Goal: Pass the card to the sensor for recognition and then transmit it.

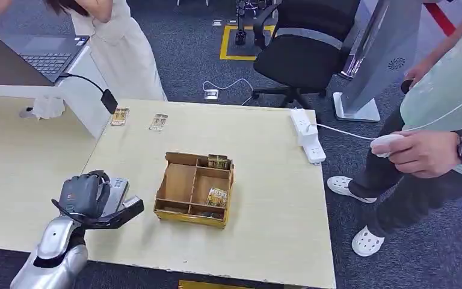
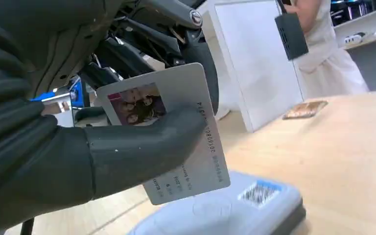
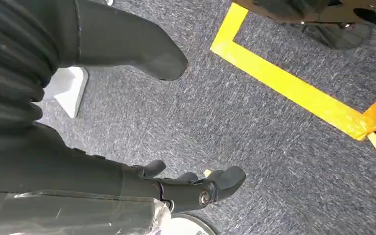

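Left hand (image 2: 78,152) pinches card (image 2: 176,127) over sensor (image 2: 235,210) | wooden box (image 1: 195,189) beside | right hand (image 3: 176,186) empty, fingers apart

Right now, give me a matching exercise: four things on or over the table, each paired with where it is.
Things:
1. card
2. sensor
3. box
4. power strip

Places:
A. table's right edge, white cable running off it
B. held in the left hand
C. middle of the table, divided into compartments
D. flat on the table just under the card

Pairs: 1-B, 2-D, 3-C, 4-A
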Robot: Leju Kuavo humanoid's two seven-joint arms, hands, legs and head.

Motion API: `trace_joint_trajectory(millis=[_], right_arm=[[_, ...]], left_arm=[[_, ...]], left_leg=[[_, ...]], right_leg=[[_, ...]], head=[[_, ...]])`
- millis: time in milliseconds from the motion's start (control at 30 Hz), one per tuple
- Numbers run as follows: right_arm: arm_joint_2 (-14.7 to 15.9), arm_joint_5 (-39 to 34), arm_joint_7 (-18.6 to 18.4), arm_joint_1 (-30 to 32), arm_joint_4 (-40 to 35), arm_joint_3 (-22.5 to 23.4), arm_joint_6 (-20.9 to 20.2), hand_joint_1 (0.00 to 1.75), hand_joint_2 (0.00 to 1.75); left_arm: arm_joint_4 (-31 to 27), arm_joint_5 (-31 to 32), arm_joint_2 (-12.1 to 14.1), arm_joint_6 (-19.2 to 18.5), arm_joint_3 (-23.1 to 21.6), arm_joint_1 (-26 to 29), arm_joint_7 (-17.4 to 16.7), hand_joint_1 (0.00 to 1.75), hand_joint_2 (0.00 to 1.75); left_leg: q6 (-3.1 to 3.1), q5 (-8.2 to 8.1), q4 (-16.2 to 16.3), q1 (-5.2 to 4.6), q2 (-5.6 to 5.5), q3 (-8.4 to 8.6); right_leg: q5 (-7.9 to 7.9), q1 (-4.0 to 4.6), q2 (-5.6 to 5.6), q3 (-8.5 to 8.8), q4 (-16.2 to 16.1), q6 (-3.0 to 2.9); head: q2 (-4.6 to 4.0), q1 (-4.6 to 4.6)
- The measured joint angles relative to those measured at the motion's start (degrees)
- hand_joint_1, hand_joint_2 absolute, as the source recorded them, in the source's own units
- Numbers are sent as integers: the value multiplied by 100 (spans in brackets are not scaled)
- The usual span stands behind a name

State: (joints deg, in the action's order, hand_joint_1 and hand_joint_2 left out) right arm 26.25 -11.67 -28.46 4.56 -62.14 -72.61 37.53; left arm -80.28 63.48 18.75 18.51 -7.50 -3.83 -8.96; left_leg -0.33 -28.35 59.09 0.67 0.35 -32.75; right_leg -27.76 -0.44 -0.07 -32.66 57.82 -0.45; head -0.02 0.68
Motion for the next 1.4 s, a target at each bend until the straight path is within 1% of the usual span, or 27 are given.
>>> trace_joint_trajectory(millis=[133,267,400,600,733,933,1000,1167,1233,1400], right_arm=[[-2,35,-2,1,2,0,0,0,175],[-4,83,-20,-1,2,0,0,0,175],[-7,120,-41,10,2,9,0,0,175],[-9,221,-133,10,-9,63,0,0,175],[-9,232,-136,11,-17,70,0,0,175],[-9,236,-138,21,-26,70,0,0,175],[-9,247,-140,25,-26,70,0,0,175],[-7,262,-164,23,-26,59,-2,0,175],[-7,264,-149,9,-26,39,-18,0,175],[-4,280,15,-70,2,15,-63,0,175]], left_arm=[[234,164,-94,197,0,129,-13,175,175],[443,249,-231,269,0,205,-11,175,175],[679,293,-347,238,0,277,-33,175,175],[843,231,-439,46,-7,285,-98,175,175],[863,175,-465,-20,-9,281,-120,175,175],[870,-28,-457,2,-4,254,-92,175,175],[859,-209,-442,37,33,220,30,175,175],[625,-1033,-391,59,153,1,545,175,175],[501,-1313,-337,31,155,-242,743,175,175],[254,-1718,-153,-162,153,-1045,1075,175,175]], left_leg=[[0,0,0,0,0,0],[2,-2,0,-2,-2,1],[2,-2,0,-2,-1,4],[2,-2,-2,-2,-3,15],[2,-2,-3,-2,-4,23],[2,-1,-3,-2,-4,32],[1,0,-3,-2,-4,34],[-1,9,-2,0,-8,32],[4,17,-1,1,-15,25],[0,23,0,2,-14,17]], right_leg=[[0,0,0,0,0,0],[-1,-4,-3,2,0,1],[-1,-4,-2,4,0,1],[-1,-4,-7,20,0,1],[-2,-4,-10,29,0,2],[-2,-4,-11,37,0,2],[-1,-4,-12,39,1,1],[1,-3,-15,34,1,1],[3,-1,-22,29,1,1],[17,2,-21,21,2,-5]], head=[[0,0],[0,0],[0,0],[0,0],[0,0],[0,0],[0,0],[0,2],[0,0],[0,0]])
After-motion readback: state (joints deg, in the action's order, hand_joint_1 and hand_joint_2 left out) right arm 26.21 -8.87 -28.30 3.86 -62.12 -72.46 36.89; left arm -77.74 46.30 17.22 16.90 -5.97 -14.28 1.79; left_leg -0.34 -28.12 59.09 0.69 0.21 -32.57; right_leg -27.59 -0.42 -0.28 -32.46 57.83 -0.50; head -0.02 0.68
